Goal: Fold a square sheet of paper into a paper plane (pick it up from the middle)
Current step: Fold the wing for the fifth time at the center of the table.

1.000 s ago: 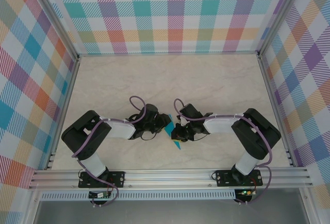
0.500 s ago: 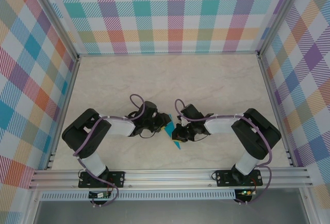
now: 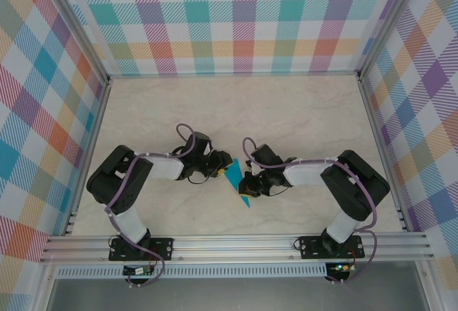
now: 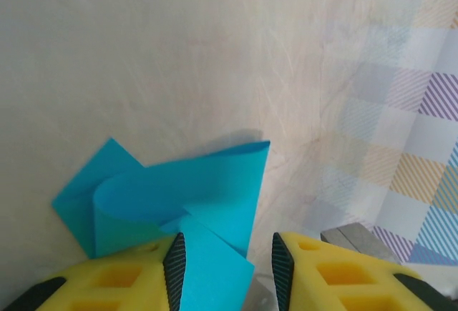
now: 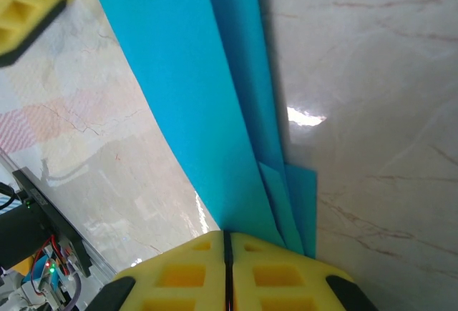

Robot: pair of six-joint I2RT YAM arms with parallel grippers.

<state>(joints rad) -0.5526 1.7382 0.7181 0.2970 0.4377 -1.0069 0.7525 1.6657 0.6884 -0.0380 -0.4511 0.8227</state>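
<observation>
Gripping the square sheet of paper (image 5: 207,96), teal and folded into layers, by one creased edge in the tightly closed right pincer (image 5: 226,236). Straddling a loose curled flap of it with the left pincer (image 4: 225,257), on parted jaws, without pressing. Placed between both arms, near the middle of the marble-patterned surface (image 3: 300,111), toward its near edge.

Teal-blue paper (image 3: 233,175), folded in layers, one flap curled up

Paper sheet (image 4: 193,189) between left fingers (image 4: 114,282) and right fingers (image 5: 186,272), over the table (image 3: 236,111)
</observation>
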